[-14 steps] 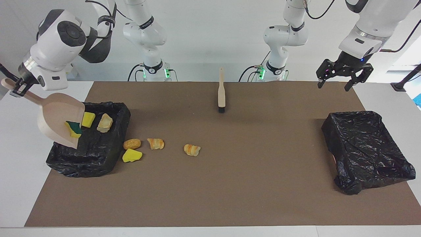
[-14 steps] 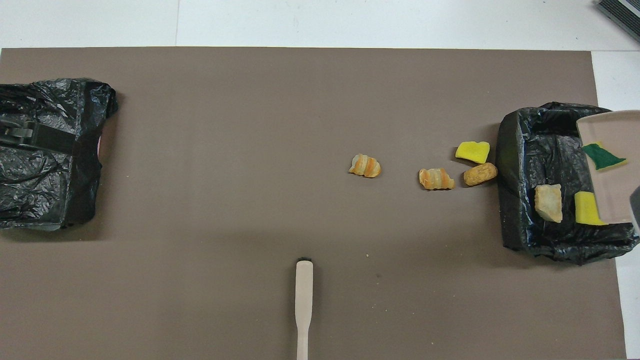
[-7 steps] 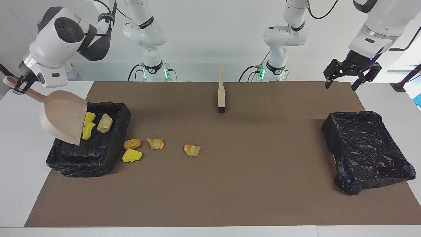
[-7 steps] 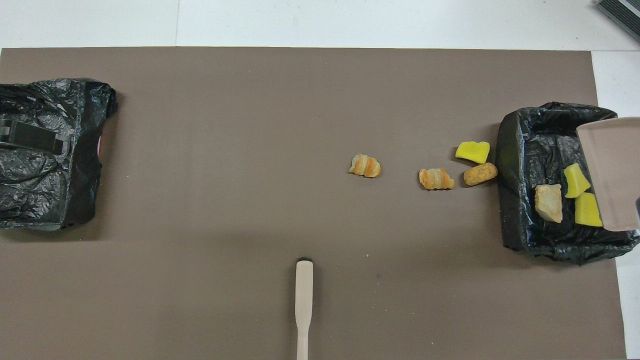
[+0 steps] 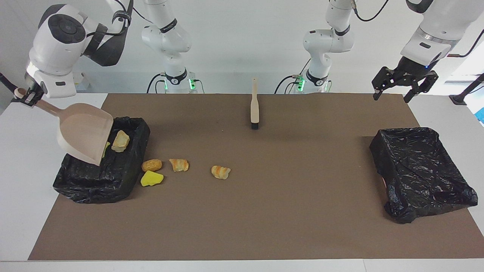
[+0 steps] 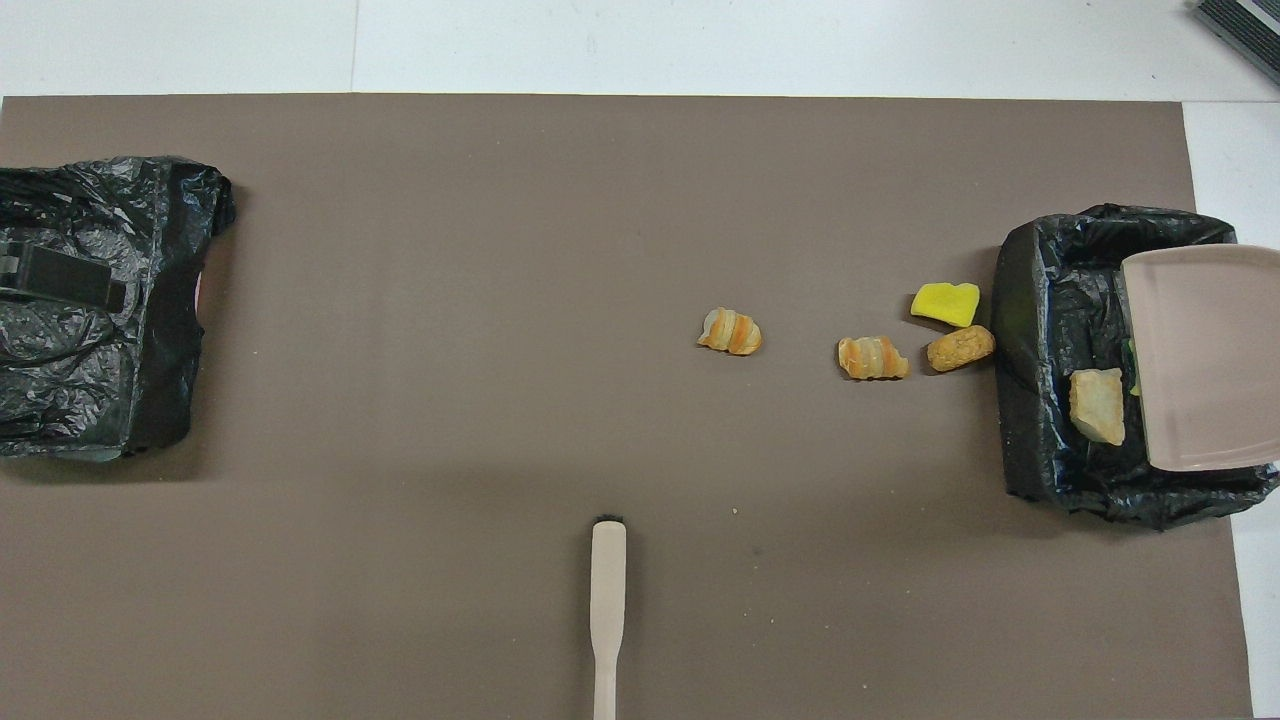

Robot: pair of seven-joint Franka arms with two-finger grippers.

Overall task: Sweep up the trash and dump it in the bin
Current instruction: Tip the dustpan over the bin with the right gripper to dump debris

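Note:
My right gripper (image 5: 23, 97) is shut on the handle of the beige dustpan (image 5: 85, 134), which hangs tilted over the black-lined bin (image 5: 94, 189) at the right arm's end of the table. The pan (image 6: 1200, 355) covers much of that bin (image 6: 1020, 300). In the bin lie a tan lump (image 5: 120, 141) and a sliver of yellow sponge (image 5: 106, 146). Several scraps of trash lie on the mat beside the bin: a yellow sponge chunk (image 5: 151, 178), a tan lump (image 5: 151, 165) and two striped bread pieces (image 5: 179, 164) (image 5: 221, 172). My left gripper (image 5: 404, 87) waits open in the air.
The beige brush (image 5: 255, 105) lies on the brown mat near the robots, bristles pointing away from them. A second black-lined bin (image 5: 419, 172) stands at the left arm's end of the table, below the left gripper.
The green-faced sponge slid off the dustpan into the bin. The pan then swung over the bin and now hides the yellow sponges. The left gripper barely moved.

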